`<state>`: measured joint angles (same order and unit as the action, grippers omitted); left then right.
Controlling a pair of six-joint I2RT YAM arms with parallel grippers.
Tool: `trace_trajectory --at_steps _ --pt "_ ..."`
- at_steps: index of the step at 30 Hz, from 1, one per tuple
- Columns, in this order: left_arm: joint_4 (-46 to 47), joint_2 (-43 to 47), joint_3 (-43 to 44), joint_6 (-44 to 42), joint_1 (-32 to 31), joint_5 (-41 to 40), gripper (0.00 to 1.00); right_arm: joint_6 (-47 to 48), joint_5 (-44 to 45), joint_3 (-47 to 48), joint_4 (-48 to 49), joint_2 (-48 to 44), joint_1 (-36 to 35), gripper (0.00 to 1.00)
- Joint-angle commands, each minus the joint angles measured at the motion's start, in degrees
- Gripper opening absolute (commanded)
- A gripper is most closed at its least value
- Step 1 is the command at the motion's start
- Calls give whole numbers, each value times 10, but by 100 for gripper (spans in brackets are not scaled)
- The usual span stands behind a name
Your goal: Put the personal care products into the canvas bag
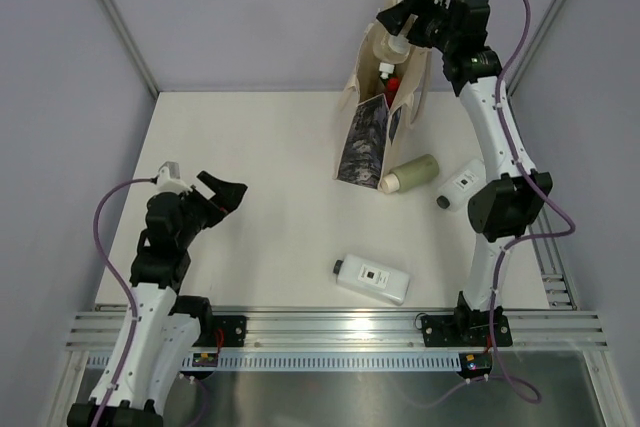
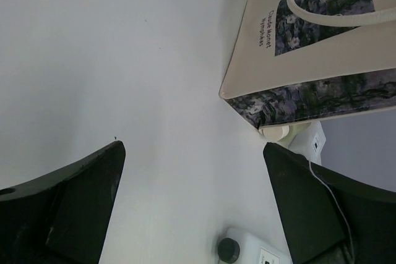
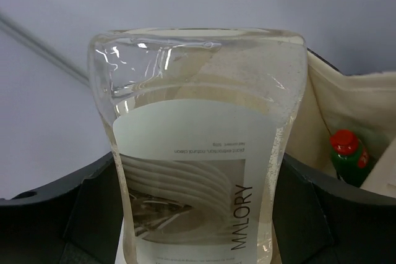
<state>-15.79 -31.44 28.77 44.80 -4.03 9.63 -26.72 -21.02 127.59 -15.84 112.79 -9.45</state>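
Note:
The cream canvas bag [image 1: 362, 122] stands upright at the back of the table, its dark printed panel facing the front. My right gripper [image 1: 408, 19] is shut on the clear rectangular bottle [image 3: 198, 146] and holds it cap down [image 1: 400, 45] over the bag's mouth. A red-capped dark green bottle [image 3: 346, 156] is inside the bag. A pale green cylinder [image 1: 410, 174] and a flat white bottle [image 1: 460, 185] lie on the table right of the bag. A second flat white bottle [image 1: 372, 278] lies near the front. My left gripper [image 1: 222, 192] is open and empty at the left.
Grey walls close the table at the back and sides. A metal rail [image 1: 330, 332] runs along the near edge. In the left wrist view the bag [image 2: 297, 47] is ahead to the right, with the flat bottle's dark cap [image 2: 228, 250] below between my fingers [image 2: 80, 208].

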Motion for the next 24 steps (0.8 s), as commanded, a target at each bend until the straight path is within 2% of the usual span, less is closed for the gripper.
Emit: trace_trajectory --at_steps 1,4,7,8,9,11,18,23,24 --pt "47 -45 24 -19 0 84 99 -47 113 40 21 43 -22 0" --pt "48 -80 38 -46 -17 121 99 -41 97 42 27 68 -23 3" --pt "25 -107 73 -109 -80 95 99 -22 78 27 33 65 -22 28" --pt "24 -114 81 -149 -98 84 99 -14 60 7 46 58 -23 50" --pt "23 -120 87 -169 -134 81 99 -2 53 -1 48 46 -22 66" --pt "30 -136 99 -200 -166 72 99 39 29 -3 36 37 -22 99" --pt "62 -175 110 -380 -307 83 99 148 -8 12 -58 -12 -8 99" --pt "61 -236 132 -528 -398 103 99 236 -162 -31 -99 -67 15 100" --pt "57 -250 148 -548 -428 101 99 256 -169 -43 -101 -89 15 100"
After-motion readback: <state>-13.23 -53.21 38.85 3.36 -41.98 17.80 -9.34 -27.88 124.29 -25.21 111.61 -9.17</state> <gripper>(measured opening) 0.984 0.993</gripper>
